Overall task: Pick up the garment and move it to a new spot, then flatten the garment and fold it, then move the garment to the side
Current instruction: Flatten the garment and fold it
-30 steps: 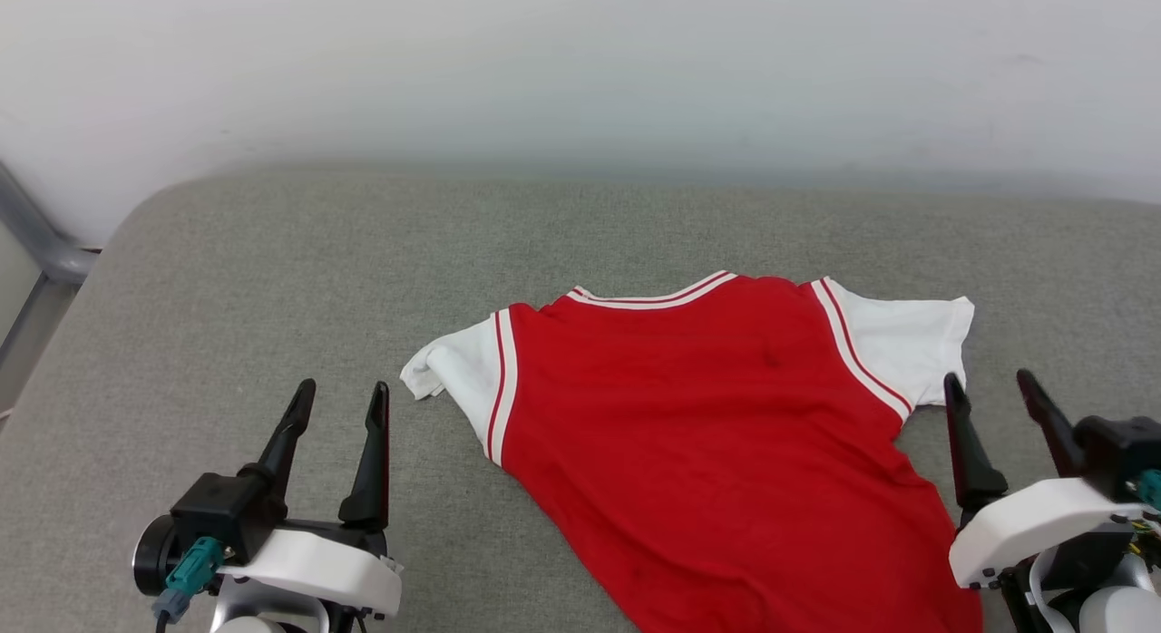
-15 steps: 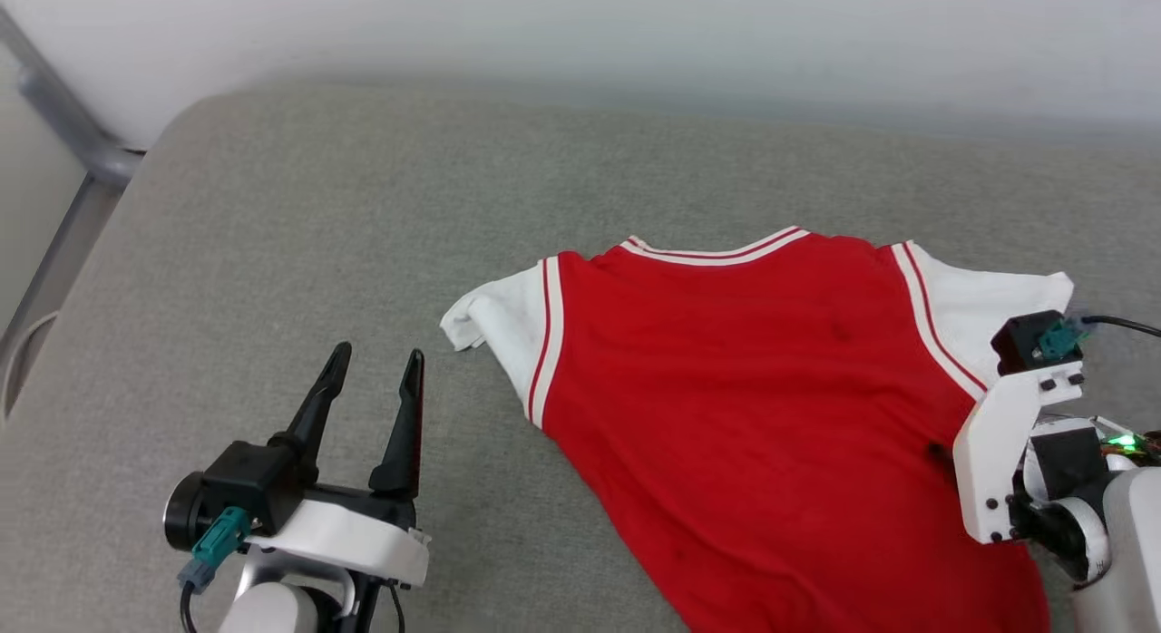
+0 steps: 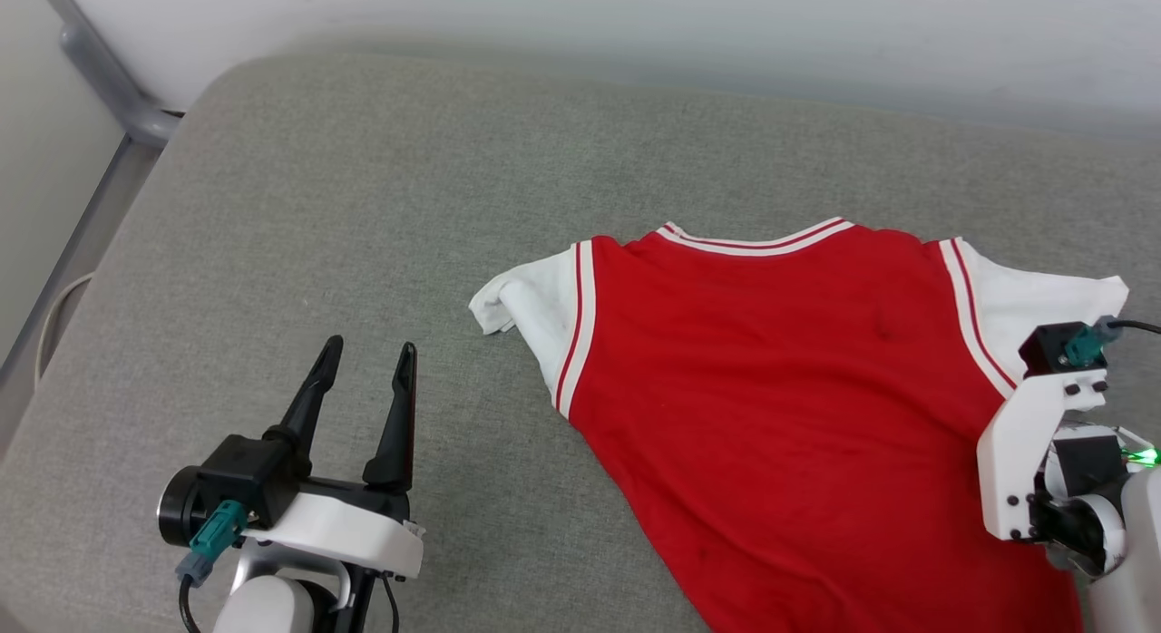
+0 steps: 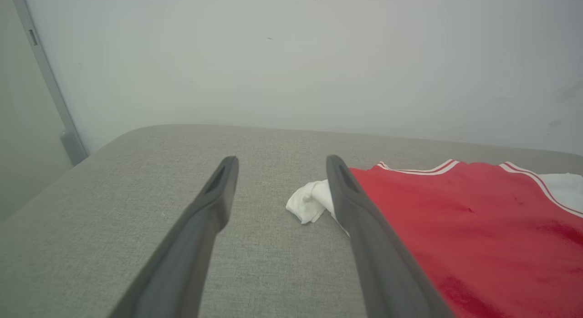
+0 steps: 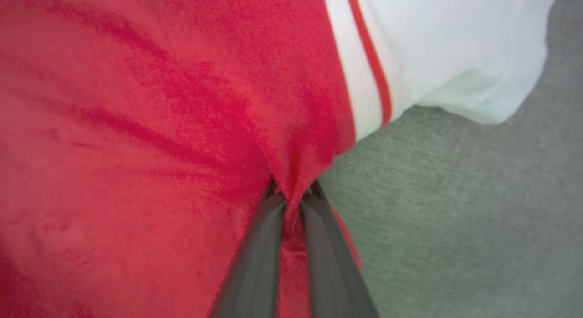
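Two end effectors are at work. The right end effector (image 5: 291,197) has its fingers pinched nearly together on a ridge of red cloth at the side edge of the garment (image 3: 780,388), just below a white sleeve. Its wrist tips steeply down onto the fabric. The left end effector (image 3: 367,347) is spread wide and empty above the grey cushion (image 3: 317,207), fingers pointing forward. The garment's other white sleeve lies just ahead to its right.
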You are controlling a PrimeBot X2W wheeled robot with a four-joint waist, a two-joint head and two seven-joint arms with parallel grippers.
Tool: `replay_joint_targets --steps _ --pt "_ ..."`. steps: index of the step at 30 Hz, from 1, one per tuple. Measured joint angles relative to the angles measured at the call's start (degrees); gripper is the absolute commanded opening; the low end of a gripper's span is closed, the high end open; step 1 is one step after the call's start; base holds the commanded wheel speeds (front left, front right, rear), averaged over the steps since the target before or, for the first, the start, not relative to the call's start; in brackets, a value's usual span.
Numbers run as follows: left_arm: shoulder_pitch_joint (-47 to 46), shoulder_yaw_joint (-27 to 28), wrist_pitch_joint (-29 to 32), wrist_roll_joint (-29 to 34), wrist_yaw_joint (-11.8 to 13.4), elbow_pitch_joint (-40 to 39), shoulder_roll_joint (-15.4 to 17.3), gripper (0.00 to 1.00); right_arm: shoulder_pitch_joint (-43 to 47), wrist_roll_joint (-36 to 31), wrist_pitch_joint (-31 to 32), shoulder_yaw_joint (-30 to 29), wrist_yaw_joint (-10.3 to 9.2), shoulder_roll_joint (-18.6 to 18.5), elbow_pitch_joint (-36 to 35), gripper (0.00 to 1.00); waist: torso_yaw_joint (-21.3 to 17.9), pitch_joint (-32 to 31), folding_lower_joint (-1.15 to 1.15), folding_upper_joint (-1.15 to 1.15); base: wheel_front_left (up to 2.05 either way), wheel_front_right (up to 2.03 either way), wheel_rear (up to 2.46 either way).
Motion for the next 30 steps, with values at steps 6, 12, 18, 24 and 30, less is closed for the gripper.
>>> replay_joint_targets --steps 6,12,18,24,30 --pt "0.73 0.73 0.00 0.89 -0.92 1.08 -0.74 1.00 2.03 -0.48 -1.51 -1.58 0.02 -2.36 1.12 0.00 -1.71 -1.65 0.00 0.00 0.00 0.00 0.00" --pt "1.30 1.18 0.00 1.67 -1.49 1.83 -1.30 1.00 6.11 0.12 -1.60 -3.09 0.01 -3.88 -0.14 0.00 -3.57 -3.81 0.00 0.00 0.00 0.00 0.00" --pt "2.28 1.83 0.00 1.93 -1.68 2.22 -1.75 1.00 11.67 0.90 -1.19 -4.66 0.00 -2.94 -2.69 0.00 -5.03 -5.72 0.00 0.00 0.00 0.00 0.00" --pt "2.96 2.24 0.00 2.33 -2.02 2.55 -2.15 1.00 13.76 1.23 -6.22 -6.32 0.00 -0.96 -5.01 1.00 -6.38 -6.52 0.00 0.00 0.00 0.00 0.00" --pt "2.82 2.50 0.00 2.14 -2.19 3.07 -1.65 1.00 13.37 0.81 -18.59 -4.32 -0.01 -0.70 -9.23 1.00 -8.14 -6.99 0.00 0.00 0.00 0.00 0.00"
